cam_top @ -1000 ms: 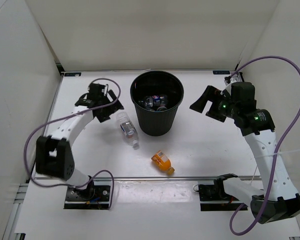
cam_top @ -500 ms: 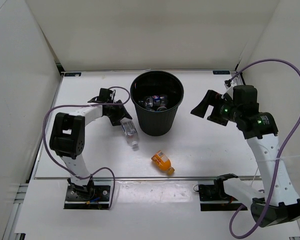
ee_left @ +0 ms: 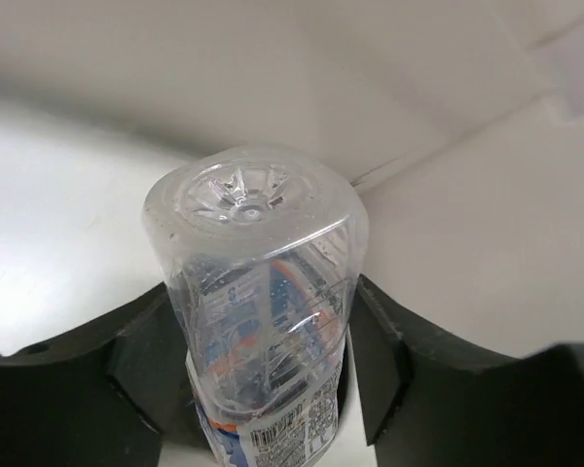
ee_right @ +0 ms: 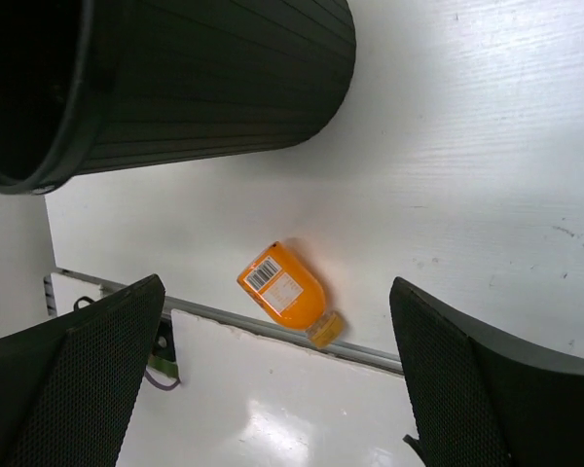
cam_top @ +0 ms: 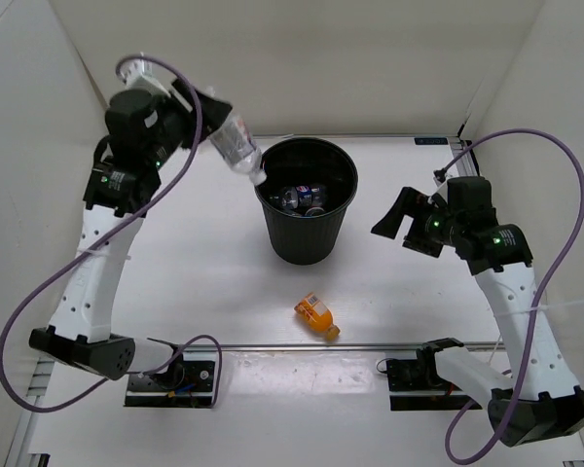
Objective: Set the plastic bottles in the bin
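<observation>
- L gripper [cam_top: 212,117] (also [ee_left: 263,375]): I see it raised high over the table [cam_top: 175,277]. Its fingers [ee_left: 141,365] are clamped on a clear bottle [cam_top: 236,146], one pad on each side of the body.
- Clear bottle [ee_left: 258,282], wrist view: the moulded base sits nearest the cam, and the printed label runs down between the pads. In the top view it hangs tilted, w/ the cap end reaching past the fingertips to about the left rim of the bin [cam_top: 307,238].
- R gripper [cam_top: 391,212] (also [ee_right: 292,389]): fingers spread wide apart, nothing between them, held off the bin's right side.
- Orange bottle [ee_right: 284,289] (also [cam_top: 316,316]): lies on its side on the table, framed in the gap between the R fingers but well apart from them, cap toward the near rail.
- Bin [ee_right: 224,88]: upright, ahead-left of the R fingers. Bottles [cam_top: 302,197] lie at its bottom; I cannot tell how many.
</observation>
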Robot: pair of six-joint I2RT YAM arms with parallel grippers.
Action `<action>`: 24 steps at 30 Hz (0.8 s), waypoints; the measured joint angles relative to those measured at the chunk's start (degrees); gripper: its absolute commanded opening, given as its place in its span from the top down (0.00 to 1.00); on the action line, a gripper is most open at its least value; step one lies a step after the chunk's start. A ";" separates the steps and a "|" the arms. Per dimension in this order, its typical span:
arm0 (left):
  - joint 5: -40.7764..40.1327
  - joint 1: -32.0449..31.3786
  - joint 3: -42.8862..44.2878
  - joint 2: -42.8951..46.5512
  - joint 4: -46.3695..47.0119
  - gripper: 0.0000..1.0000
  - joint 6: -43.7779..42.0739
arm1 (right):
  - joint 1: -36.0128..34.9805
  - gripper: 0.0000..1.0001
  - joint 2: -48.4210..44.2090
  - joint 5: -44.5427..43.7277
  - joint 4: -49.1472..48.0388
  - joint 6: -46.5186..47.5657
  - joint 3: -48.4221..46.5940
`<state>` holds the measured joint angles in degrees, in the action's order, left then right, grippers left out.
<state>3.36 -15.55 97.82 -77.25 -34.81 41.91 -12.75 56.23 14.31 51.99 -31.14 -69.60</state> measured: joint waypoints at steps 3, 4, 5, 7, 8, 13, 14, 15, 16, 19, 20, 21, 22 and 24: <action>0.15 -4.22 11.76 -3.41 1.55 0.26 -1.16 | 0.04 0.00 0.28 0.04 -0.63 -1.05 2.93; 0.22 -6.14 14.40 -5.14 2.23 0.23 -1.49 | 0.04 0.00 0.52 0.04 -0.76 -1.42 3.48; 0.26 -7.96 16.31 -7.15 2.49 0.22 -2.01 | 0.04 0.00 0.87 0.17 -1.05 -1.57 3.87; 0.52 -10.75 18.47 -11.32 2.23 0.17 -2.93 | 0.04 0.00 1.62 0.57 -1.46 -1.84 3.93; 0.72 -12.33 19.45 -14.43 1.97 0.08 -3.76 | 0.04 0.00 1.92 0.81 -1.97 -1.81 3.96; -1.57 -16.33 21.24 -26.53 -5.27 0.00 -6.54 | -0.02 0.00 1.68 3.85 -5.16 0.04 6.08; -2.71 -16.83 21.07 -27.36 -7.32 0.00 -6.95 | -0.26 0.00 1.27 4.15 -5.97 0.57 7.04; -4.24 -17.18 20.57 -27.23 -8.98 0.00 -7.41 | -0.79 0.00 0.59 4.13 -6.71 1.16 8.31; -5.75 -17.33 20.09 -26.29 -10.14 0.00 -7.82 | -1.44 0.00 -0.31 4.04 -7.41 1.81 9.70; -9.64 -16.50 18.47 -19.89 -11.69 0.00 -9.05 | -5.27 0.00 -3.63 3.32 -9.62 3.32 14.51; -10.54 -15.54 17.16 -16.46 -11.61 0.00 -9.46 | -7.76 0.00 -5.01 2.58 -10.80 4.07 16.72; -11.26 -14.32 16.04 -12.98 -12.11 0.00 -9.60 | -9.94 0.00 -6.05 2.38 -12.02 4.70 18.69; -12.07 -12.63 14.51 -8.98 -12.31 0.00 -9.79 | -12.72 0.00 -7.74 1.88 -14.49 5.49 21.64; -14.12 -8.72 11.15 -1.42 -13.70 0.00 -9.97 | -18.99 0.00 -11.47 -0.11 -18.45 6.86 27.58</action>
<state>-10.76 -24.27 108.97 -78.67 -48.51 31.94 -31.75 44.75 14.20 33.54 -24.27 -42.02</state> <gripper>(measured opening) 0.998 0.998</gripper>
